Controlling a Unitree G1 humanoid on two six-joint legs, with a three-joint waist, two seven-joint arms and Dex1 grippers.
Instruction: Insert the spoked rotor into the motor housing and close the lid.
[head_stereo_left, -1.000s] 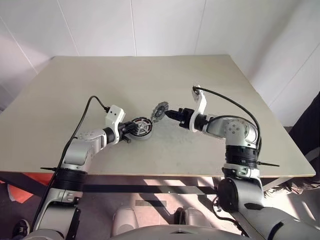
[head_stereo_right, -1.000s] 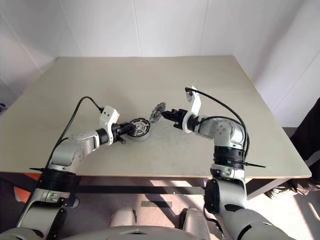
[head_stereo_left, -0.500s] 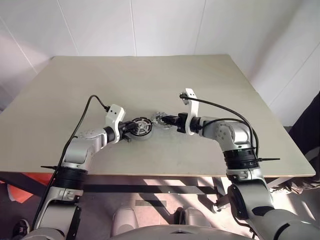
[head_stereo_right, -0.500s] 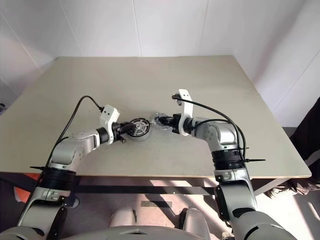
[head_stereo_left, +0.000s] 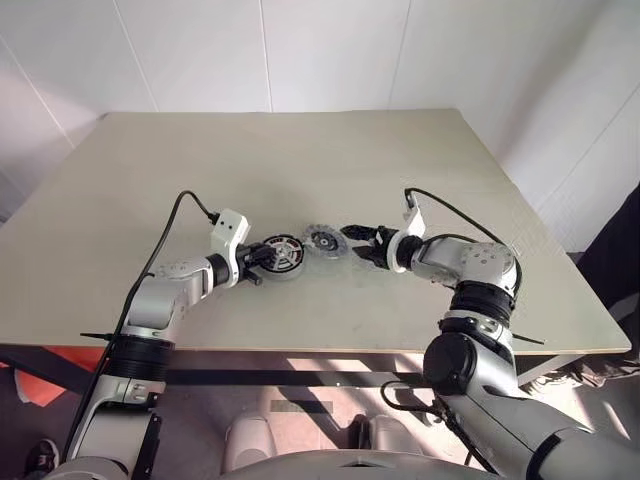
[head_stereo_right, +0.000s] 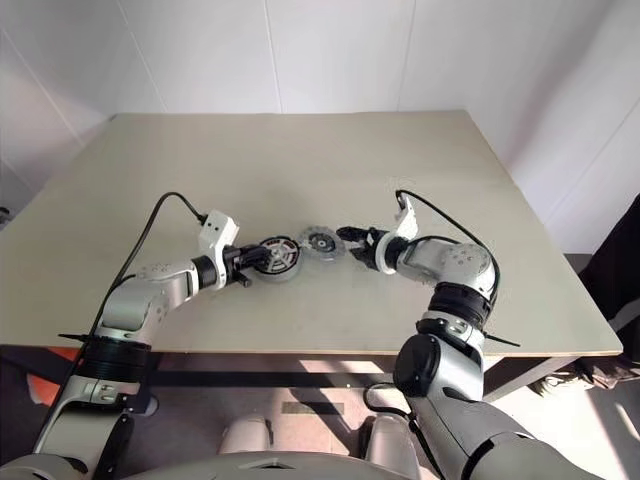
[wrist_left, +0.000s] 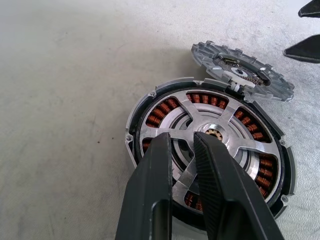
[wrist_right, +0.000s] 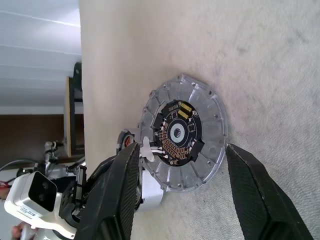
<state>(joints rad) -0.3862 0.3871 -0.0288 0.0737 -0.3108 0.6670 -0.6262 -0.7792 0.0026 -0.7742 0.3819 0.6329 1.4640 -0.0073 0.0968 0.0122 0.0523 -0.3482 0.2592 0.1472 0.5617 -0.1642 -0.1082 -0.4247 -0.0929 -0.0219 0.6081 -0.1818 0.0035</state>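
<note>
While the left gripper (wrist_left: 182, 165) pinches a silver spoke of the round copper-wound motor housing (head_stereo_left: 283, 256), the right gripper (head_stereo_left: 352, 238) stands wide beside the grey ribbed metal lid (head_stereo_left: 323, 241). That lid leans on the housing's rim, so I judge a careless regrip could push it off or shift the housing.

Silver-grey arms, white wrist cameras, black cables, black-fingered tools.

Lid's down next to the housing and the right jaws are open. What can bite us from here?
1. The lid rests with one edge propped on the rim of the motor housing, tilted, not flat. Regrasping it at an angle risks a slip.
2. The left gripper pinches a spoke of the spoked rotor, already seated. Its fingers sit where the lid must go.
3. The right gripper stands open close to the lid; a nudge may shift it.
</note>
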